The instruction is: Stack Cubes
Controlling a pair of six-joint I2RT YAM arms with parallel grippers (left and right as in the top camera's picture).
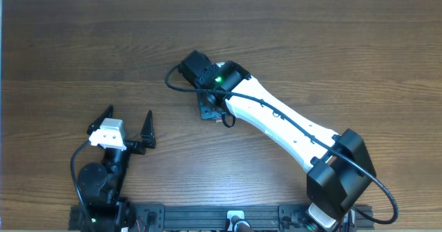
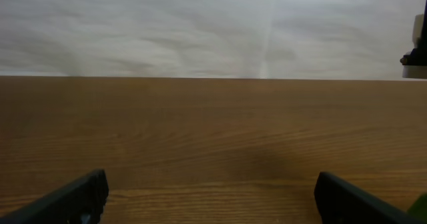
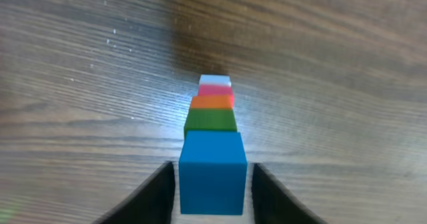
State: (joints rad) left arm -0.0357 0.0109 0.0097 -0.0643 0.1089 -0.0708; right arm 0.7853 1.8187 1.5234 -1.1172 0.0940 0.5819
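A stack of cubes stands on the wooden table, seen from above in the right wrist view: a blue cube (image 3: 212, 164) on top, then green (image 3: 210, 121), orange (image 3: 212, 102), pink (image 3: 215, 89) and a white one (image 3: 214, 79) lowest. My right gripper (image 3: 213, 187) straddles the blue cube, a finger close on each side with a thin gap showing, so it is open. In the top view the right gripper (image 1: 210, 108) hangs over the table's middle and hides the stack. My left gripper (image 1: 128, 127) stands open near the front left, holding nothing.
The wooden table (image 1: 331, 45) lies bare around the stack. The left wrist view looks across the tabletop (image 2: 213, 131) to a pale wall, with part of the right arm (image 2: 417, 47) at its edge.
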